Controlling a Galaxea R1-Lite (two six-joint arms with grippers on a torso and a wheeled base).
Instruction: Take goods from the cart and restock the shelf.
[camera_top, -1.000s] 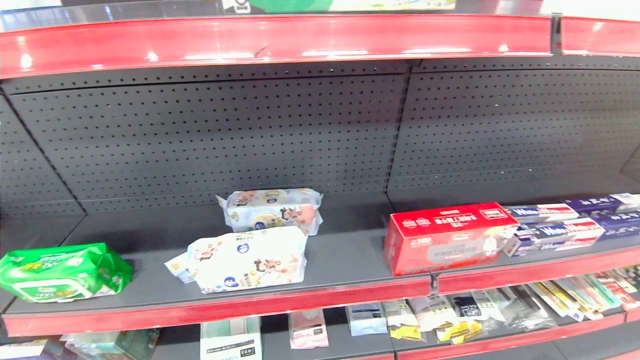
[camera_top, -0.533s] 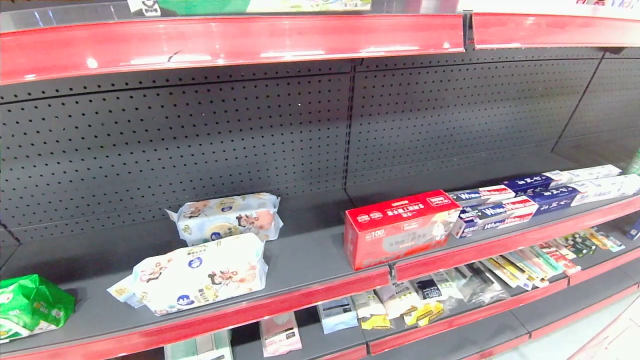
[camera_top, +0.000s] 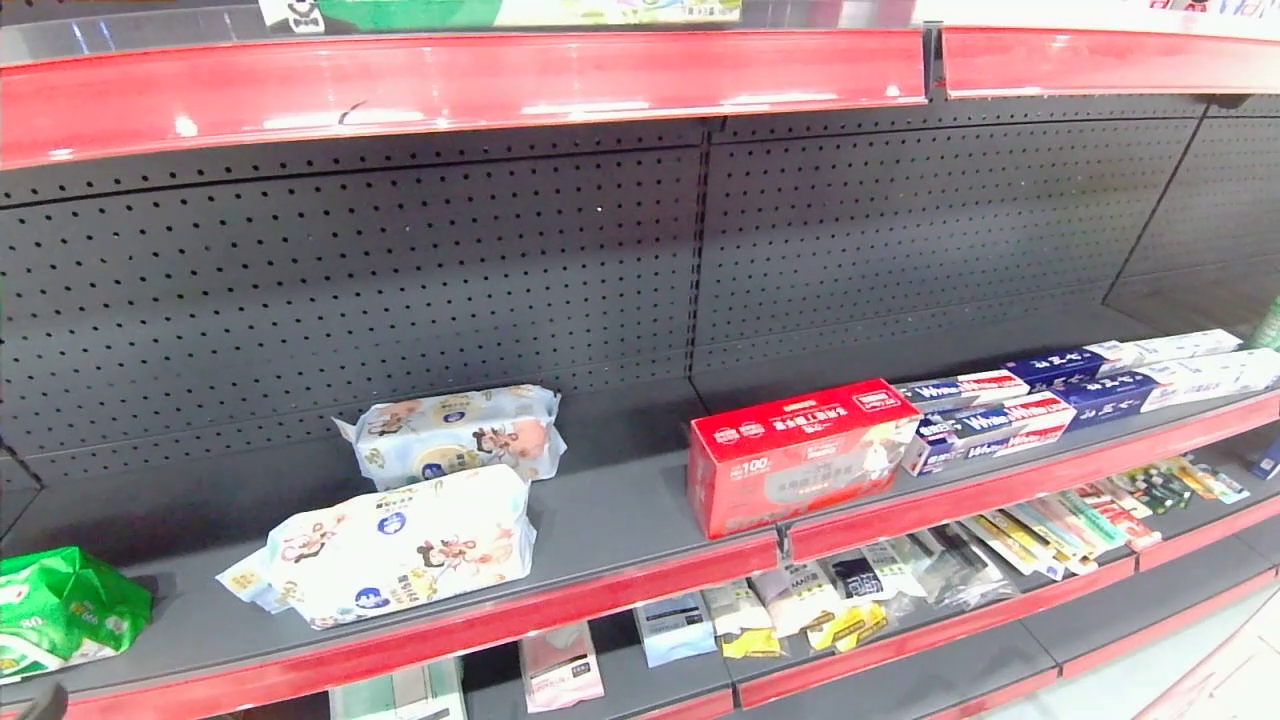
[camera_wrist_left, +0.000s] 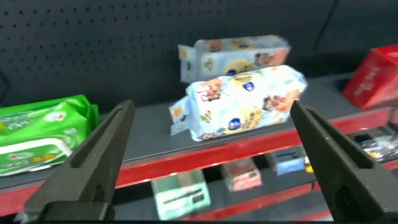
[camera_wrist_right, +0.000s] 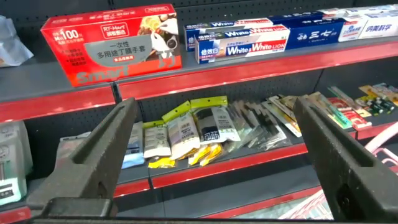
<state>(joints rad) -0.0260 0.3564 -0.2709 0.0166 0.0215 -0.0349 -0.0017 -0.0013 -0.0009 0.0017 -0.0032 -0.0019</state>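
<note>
Shelf ahead, no goods in hand yet.
L gripper fingers wide apart, aimed at wipes packs; R gripper spread too, pointed at small packets on lower shelf. Stock lies flat, labels out, near front lip; gap btwn wipes and box prob the restock slot.

2 white packs (cartoon-printed), green pack, red box
</note>
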